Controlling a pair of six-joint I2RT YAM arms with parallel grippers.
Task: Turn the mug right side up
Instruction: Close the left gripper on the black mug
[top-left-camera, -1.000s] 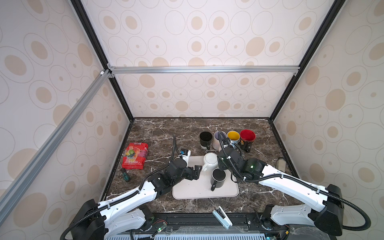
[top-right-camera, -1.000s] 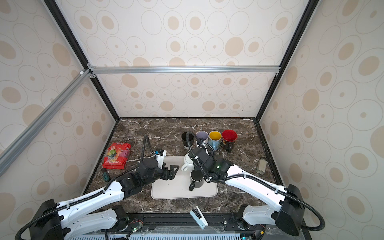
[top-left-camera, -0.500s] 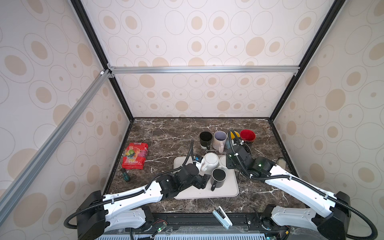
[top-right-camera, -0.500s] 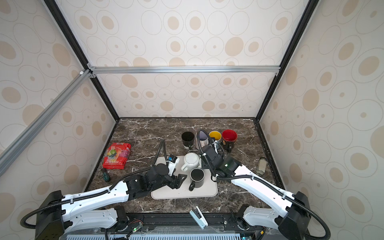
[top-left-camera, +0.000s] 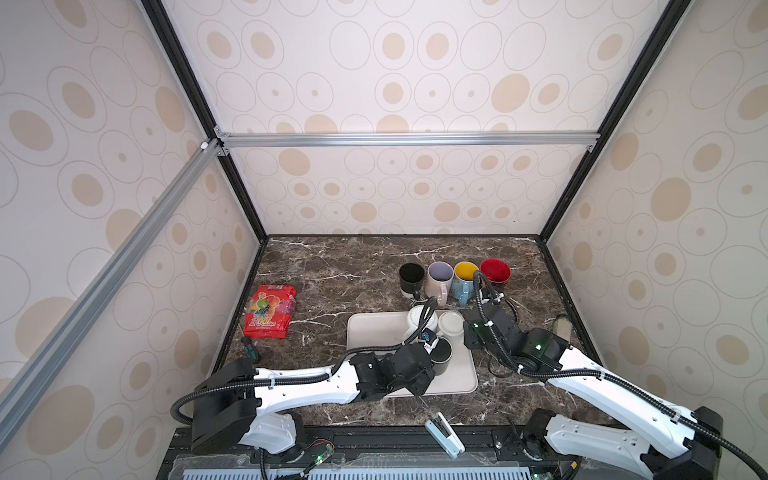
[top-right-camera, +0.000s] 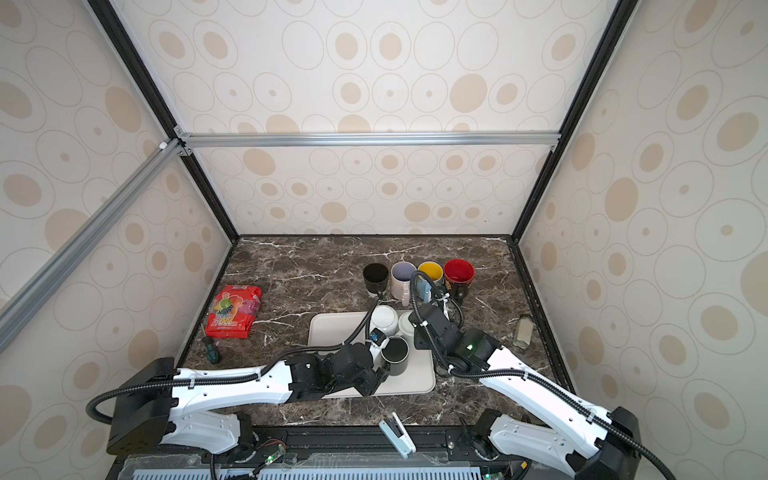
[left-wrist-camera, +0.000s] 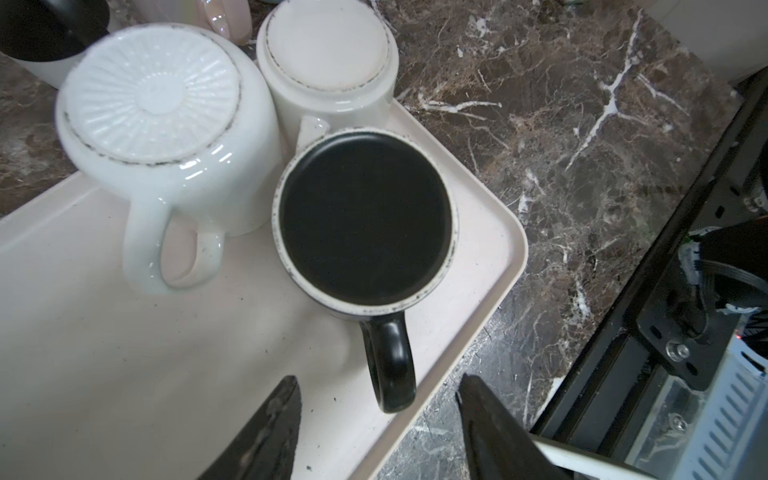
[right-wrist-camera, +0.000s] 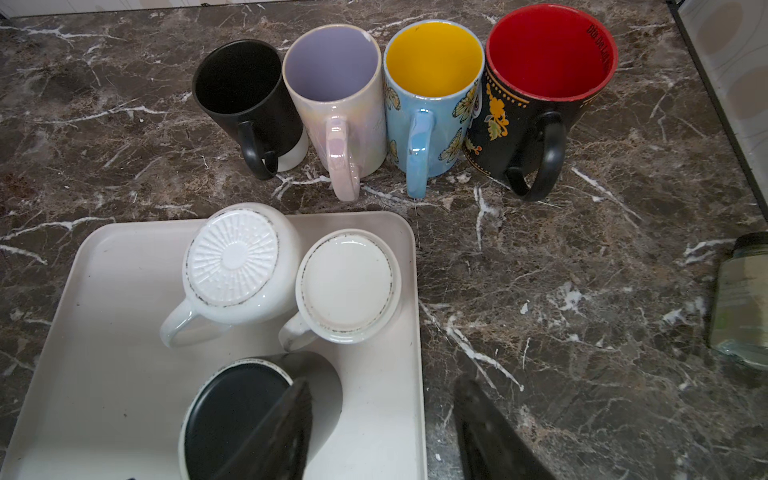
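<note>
Three mugs left upside down on the tray, none grasped yet.

Left gripper part-open astride the black mug handle, gripping nothing; mug base-up at the tray's near right corner, axis vertical, handle toward the gripper; right gripper part-open, empty.

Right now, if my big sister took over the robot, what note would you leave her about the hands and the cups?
Left hand: open, empty, its fingers either side of the black mug's handle, not gripping it.
Right hand: open, empty, over the tray's right edge.
On the tray: three mugs upside down, the black mug, the ribbed white mug and the plain white mug.
Behind the tray: four mugs upright in a row on the counter.
Done: those four stand right side up. Left: grip, lift and flip the tray mugs, probably the black one first.
</note>
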